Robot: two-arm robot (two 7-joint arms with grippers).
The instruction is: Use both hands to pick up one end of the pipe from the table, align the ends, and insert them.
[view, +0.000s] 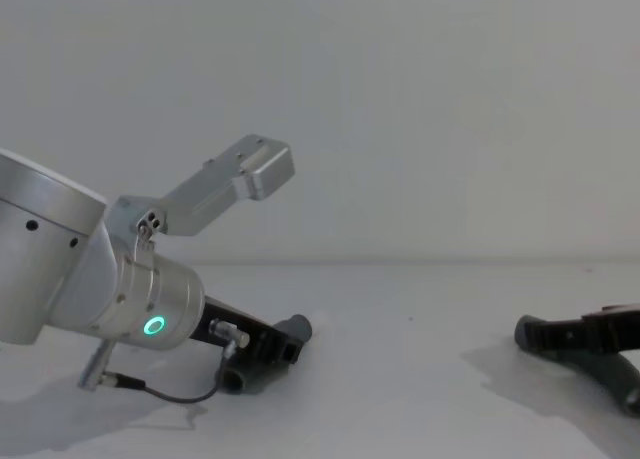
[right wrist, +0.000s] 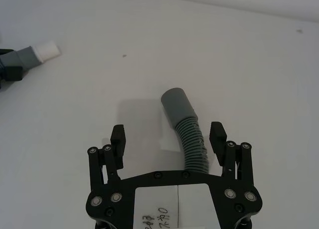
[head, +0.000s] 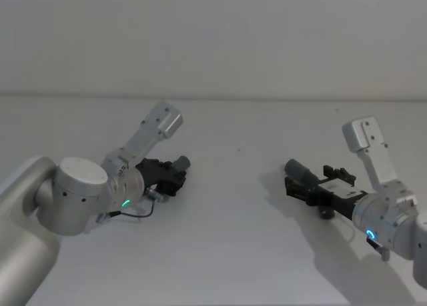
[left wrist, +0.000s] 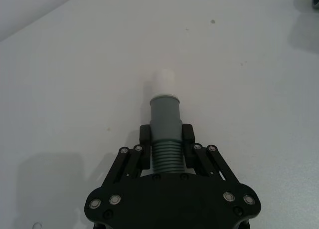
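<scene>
Two grippers and two dark grey pipe pieces over a plain white table (head: pixel 227 259). The left gripper (left wrist: pixel 166 135) is clamped on the ribbed neck of the short piece (left wrist: pixel 165 114), whose white tip (left wrist: pixel 163 83) juts ahead of its fingers. The right gripper (right wrist: pixel 167 133) gapes wide, holding nothing; the ribbed piece (right wrist: pixel 193 144) lies between its fingers, its socket end (right wrist: pixel 177 105) poking just beyond them.

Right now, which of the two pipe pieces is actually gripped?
The white-tipped piece: the left gripper is shut on it. The right gripper stands open, straddling the grey-ended piece.
</scene>
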